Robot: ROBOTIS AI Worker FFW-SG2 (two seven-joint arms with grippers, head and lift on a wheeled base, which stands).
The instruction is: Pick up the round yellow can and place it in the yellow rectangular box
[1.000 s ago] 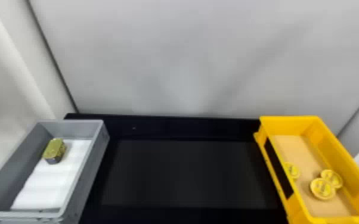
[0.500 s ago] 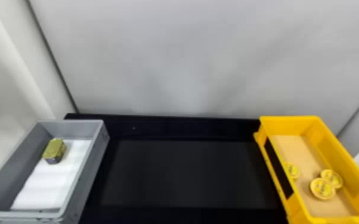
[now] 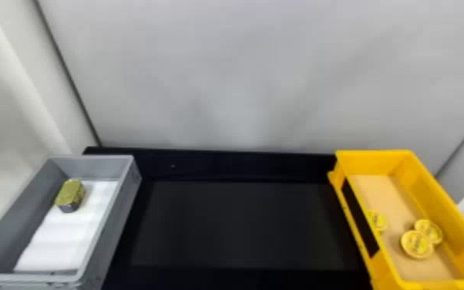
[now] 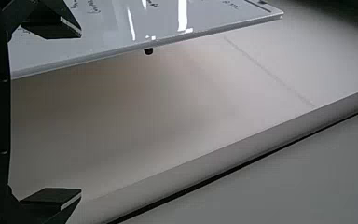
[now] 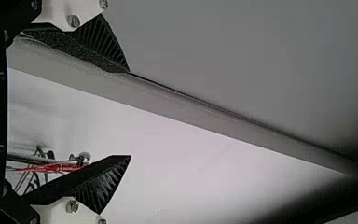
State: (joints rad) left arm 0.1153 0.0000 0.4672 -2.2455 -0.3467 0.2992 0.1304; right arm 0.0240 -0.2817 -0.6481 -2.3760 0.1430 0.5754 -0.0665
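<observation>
Several round yellow cans lie in the yellow rectangular box (image 3: 435,185) at the right of the head view: one can (image 3: 417,244) nearer the front, another can (image 3: 428,230) touching it, and a third can (image 3: 377,221) by the left wall, partly hidden by that wall. In the left wrist view my left gripper (image 4: 81,113) stands open, its fingers wide apart with nothing between them. The right wrist view has my right gripper (image 5: 130,113) open too, its ribbed fingers apart and holding nothing.
A grey box (image 3: 123,216) stands at the left, with a white sheet (image 3: 63,239) on its floor and a gold-topped rectangular tin (image 3: 70,194) at its far part. A black surface (image 3: 239,223) lies between the boxes. A white board (image 4: 107,28) shows in the left wrist view.
The dark bits of the left arm at the head view's left edge have moved out of that view. The boxes, cans and tin have stayed where they were.
</observation>
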